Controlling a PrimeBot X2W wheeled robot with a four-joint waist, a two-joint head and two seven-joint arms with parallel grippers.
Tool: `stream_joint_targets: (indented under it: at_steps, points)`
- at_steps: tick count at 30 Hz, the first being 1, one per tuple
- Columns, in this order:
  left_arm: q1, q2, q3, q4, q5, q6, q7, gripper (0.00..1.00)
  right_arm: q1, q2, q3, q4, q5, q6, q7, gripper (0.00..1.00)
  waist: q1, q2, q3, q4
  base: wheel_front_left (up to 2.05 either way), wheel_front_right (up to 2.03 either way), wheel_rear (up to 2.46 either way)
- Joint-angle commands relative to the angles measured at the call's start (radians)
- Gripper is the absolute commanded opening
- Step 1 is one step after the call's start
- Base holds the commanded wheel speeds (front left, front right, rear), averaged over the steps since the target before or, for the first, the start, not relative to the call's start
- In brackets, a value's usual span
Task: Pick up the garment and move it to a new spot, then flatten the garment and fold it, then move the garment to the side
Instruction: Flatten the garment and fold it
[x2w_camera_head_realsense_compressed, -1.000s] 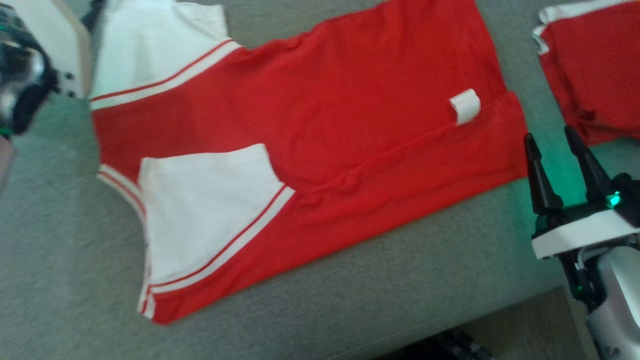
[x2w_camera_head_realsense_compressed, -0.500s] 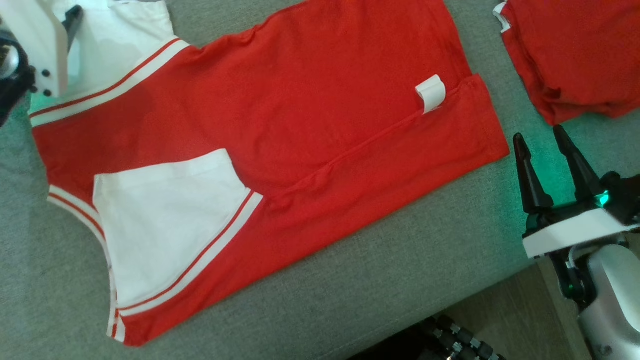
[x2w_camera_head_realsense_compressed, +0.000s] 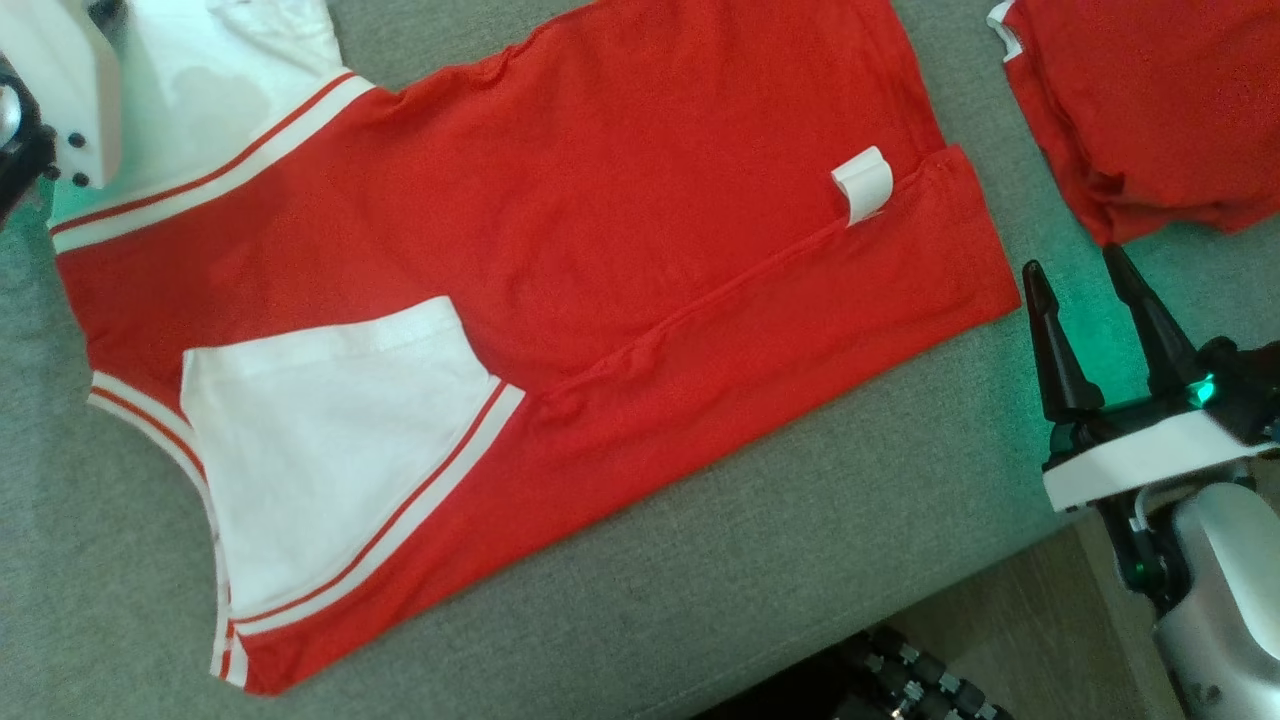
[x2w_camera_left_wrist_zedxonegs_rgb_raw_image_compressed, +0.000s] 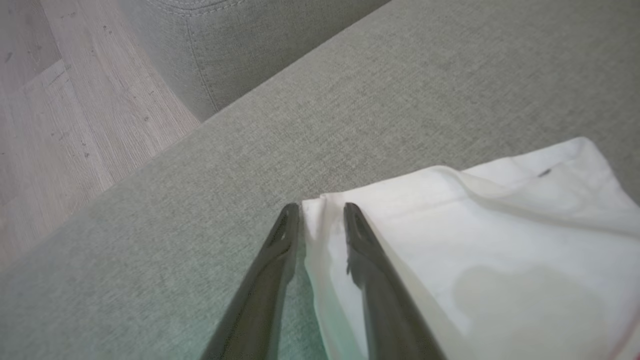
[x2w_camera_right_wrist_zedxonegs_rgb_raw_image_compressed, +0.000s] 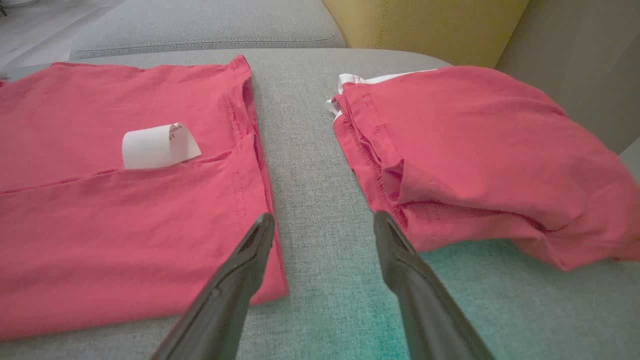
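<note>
Now garment (x2w_camera_head_realsense_compressed: 600, 250) flat on sofa cushion (x2w_camera_head_realsense_compressed: 800, 560), long axis left-right across head view. Left gripper (x2w_camera_left_wrist_zedxonegs_rgb_raw_image_compressed: 320, 210) jaws slightly apart, straddling white sleeve (x2w_camera_left_wrist_zedxonegs_rgb_raw_image_compressed: 475, 225) edge, not pinching. Right gripper (x2w_camera_head_realsense_compressed: 1070, 258) jaws spread, just beside hem corner (x2w_camera_head_realsense_compressed: 990, 290); 2nd red garment (x2w_camera_head_realsense_compressed: 1150, 110) on other side.

A grey woven cushion (x2w_camera_head_realsense_compressed: 700, 580) carries everything. A red shirt (x2w_camera_head_realsense_compressed: 600, 230) with white sleeves lies spread flat across it, its near long side folded over and a white tag (x2w_camera_head_realsense_compressed: 862, 183) curling up at the fold. To the right, apart from it across a strip of bare grey, lies a folded red pile (x2w_camera_head_realsense_compressed: 1150, 110). Wooden floor (x2w_camera_head_realsense_compressed: 1060, 620) shows past the cushion's near edge.
</note>
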Motion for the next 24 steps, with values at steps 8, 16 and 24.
stream_joint_targets:
  at_steps: [8,16,24]
  points:
    - [-0.068,0.041,0.024,-0.037,0.018,-0.011,-0.025,0.0,-0.017,-0.033,0.007,-0.02,-0.011,-0.001,-0.008,1.0,0.0001,0.0,0.006,0.007,0.0,0.0,0.0]
    - [-0.097,0.029,0.003,-0.065,0.042,-0.03,-0.088,0.0,-0.162,-0.128,0.061,-0.017,0.025,-0.001,0.005,1.0,0.0001,0.0,0.0,0.038,0.0,0.0,0.0]
    - [-0.135,0.001,-0.013,-0.092,0.05,-0.041,-0.116,0.0,-0.382,-0.231,0.202,0.01,0.128,-0.001,0.18,1.0,0.0001,0.0,0.007,0.085,0.0,0.0,0.0]
